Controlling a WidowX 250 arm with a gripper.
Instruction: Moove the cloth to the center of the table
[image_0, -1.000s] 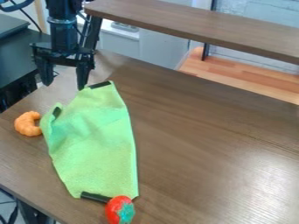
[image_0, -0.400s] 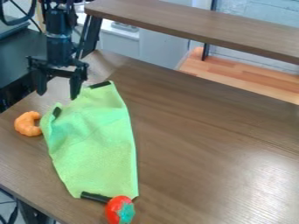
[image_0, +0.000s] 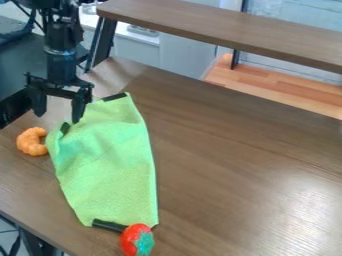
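The gripper (image_0: 58, 119) hangs at the upper left with its two fingers spread apart and nothing between them. Its right finger is at the upper-left edge of the cloth, close to a dark corner strip; whether it touches is hard to tell. The green cloth (image_0: 110, 165) lies loosely spread on the left part of the brown table (image_0: 227, 150), long from top to bottom, with dark strips at three of its corners.
An orange curved object (image_0: 31, 141) lies just left of the cloth. A red strawberry-like toy (image_0: 137, 240) with a green top sits at the cloth's bottom corner. A raised brown shelf (image_0: 227, 31) crosses above the table's far edge.
The gripper has moved down and slightly left in the view, nearer to the cloth's upper-left corner. Cloth and toys are where they were.
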